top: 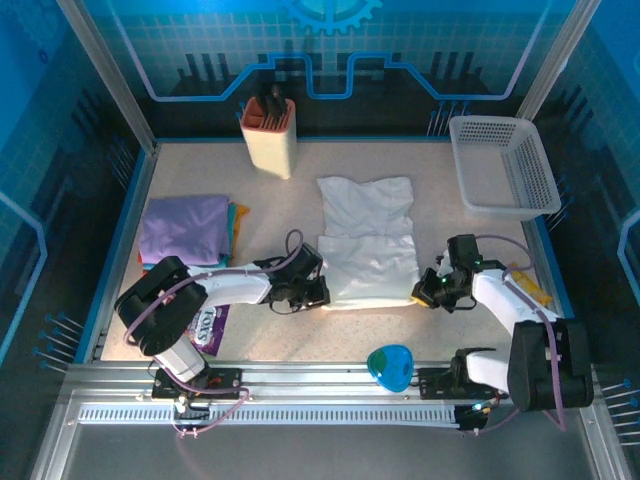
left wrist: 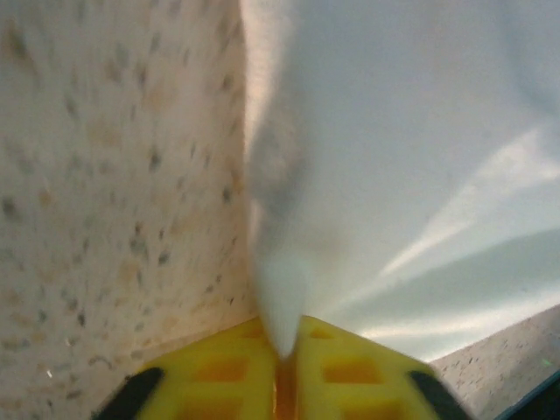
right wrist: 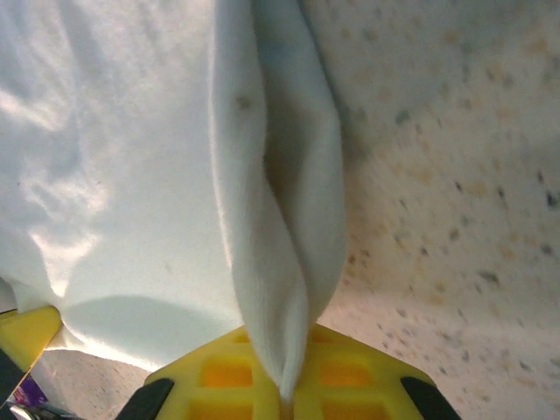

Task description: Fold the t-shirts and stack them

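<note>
Top external view has the speckled surface (top: 300, 345) as the biggest thing, and near its middle lies the white t-shirt (top: 368, 240), spread flat with a crease across it. At the far right corner stands a white perforated basket (top: 490, 123). Well apart to the left, a folded lavender garment (top: 185, 228) lies on an orange-edged garment (top: 238, 222).

The left claw (top: 318, 293) is at the near left corner of the t-shirt and the right claw (top: 428, 292) at the near right corner. In the left wrist view the yellow fingers (left wrist: 350, 372) are narrow, pinching a ridge of white cloth. In the right wrist view the fingers (right wrist: 223, 372) hold a fold of the same cloth.

A beige holder (top: 270, 140) with dark tools stands at the far side. A purple snack packet (top: 207, 328) lies beside the left arm, and a small blue object (top: 390, 367) at the near edge.
</note>
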